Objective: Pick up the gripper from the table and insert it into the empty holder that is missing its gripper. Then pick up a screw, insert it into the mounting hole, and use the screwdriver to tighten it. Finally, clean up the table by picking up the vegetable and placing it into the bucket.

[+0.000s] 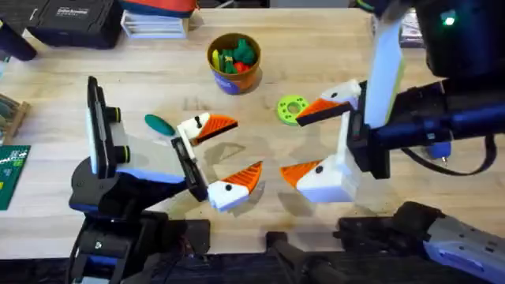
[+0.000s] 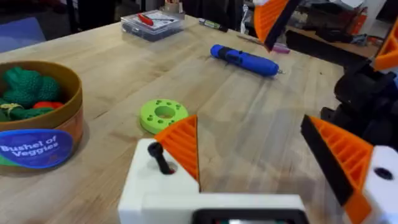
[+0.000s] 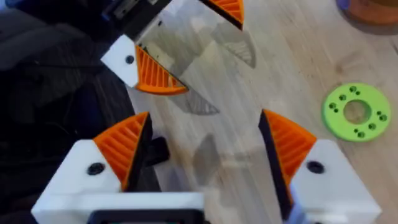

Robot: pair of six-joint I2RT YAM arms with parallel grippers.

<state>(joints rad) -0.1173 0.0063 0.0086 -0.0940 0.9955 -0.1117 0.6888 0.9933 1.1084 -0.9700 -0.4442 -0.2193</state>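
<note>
My left gripper hangs open over the middle of the table, nothing between its fingers. On its far finger the white holder carries an orange ribbed gripper wedge, and a black screw stands out of the mounting hole. Facing it, my right gripper is open and empty too. The teal vegetable lies beside the left arm. The bucket stands at the back, full of toy veggies. The blue screwdriver lies on the table's right side.
A flat lime-green ring lies near the right gripper's far finger. A clear parts box sits beyond the screwdriver. A black case and stacked books line the back edge. A green board lies far left.
</note>
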